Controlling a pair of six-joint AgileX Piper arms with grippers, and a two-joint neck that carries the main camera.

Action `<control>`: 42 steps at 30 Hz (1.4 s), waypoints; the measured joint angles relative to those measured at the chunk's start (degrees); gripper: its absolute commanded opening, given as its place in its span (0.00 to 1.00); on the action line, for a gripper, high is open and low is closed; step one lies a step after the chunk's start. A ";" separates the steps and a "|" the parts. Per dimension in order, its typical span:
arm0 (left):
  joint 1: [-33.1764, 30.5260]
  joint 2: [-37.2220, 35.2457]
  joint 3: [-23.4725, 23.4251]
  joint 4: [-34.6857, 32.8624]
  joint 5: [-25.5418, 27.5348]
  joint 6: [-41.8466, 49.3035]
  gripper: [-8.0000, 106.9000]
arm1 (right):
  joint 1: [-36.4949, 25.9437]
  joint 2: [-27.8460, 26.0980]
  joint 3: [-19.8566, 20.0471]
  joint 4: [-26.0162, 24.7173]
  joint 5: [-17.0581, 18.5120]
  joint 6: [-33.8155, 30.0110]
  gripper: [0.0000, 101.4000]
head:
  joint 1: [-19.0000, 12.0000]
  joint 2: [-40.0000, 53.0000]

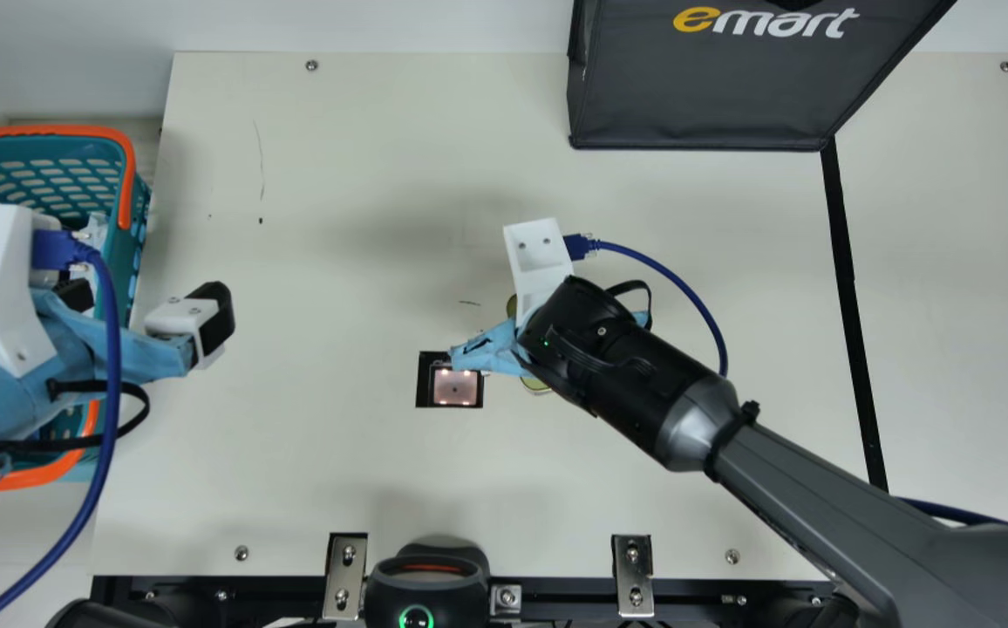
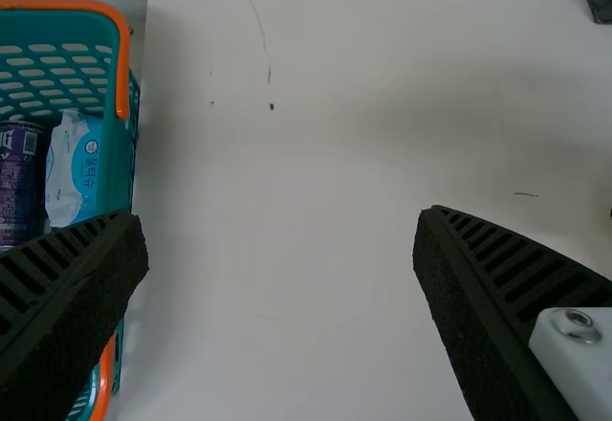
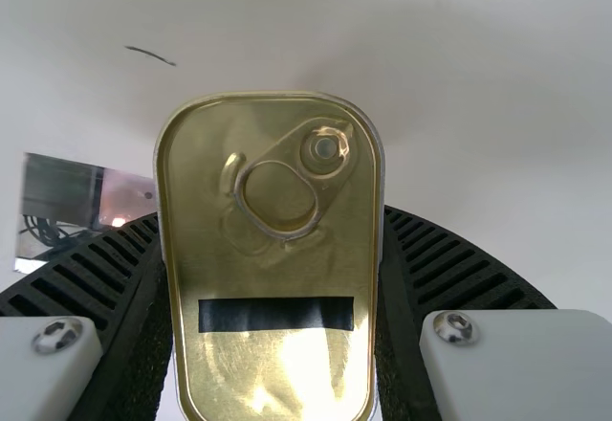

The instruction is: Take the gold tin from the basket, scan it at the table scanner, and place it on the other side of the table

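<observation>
My right gripper (image 3: 271, 220) had its ribbed fingers drawn in to the width of the gold, rounded-rectangular pull-ring tin (image 3: 277, 268), holding both sides near the small black, lit table scanner (image 1: 456, 386); scan judged in hand, read unconfirmed. Next, I judged, called for presenting it to the scanner, then placing it away from the teal plastic basket (image 2: 117, 163). My left gripper (image 1: 151, 303) stood wide, empty, beside that basket; scuffed cream table (image 1: 338, 462), dark fabric bag (image 1: 696, 96), pale wall (image 1: 382, 26) beyond.
</observation>
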 measured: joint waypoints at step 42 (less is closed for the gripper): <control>0.00 0.00 0.00 0.00 0.00 0.00 0.85 | -39.58 -22.85 8.86 17.53 6.49 -44.56 0.00 | -0.09 -19.86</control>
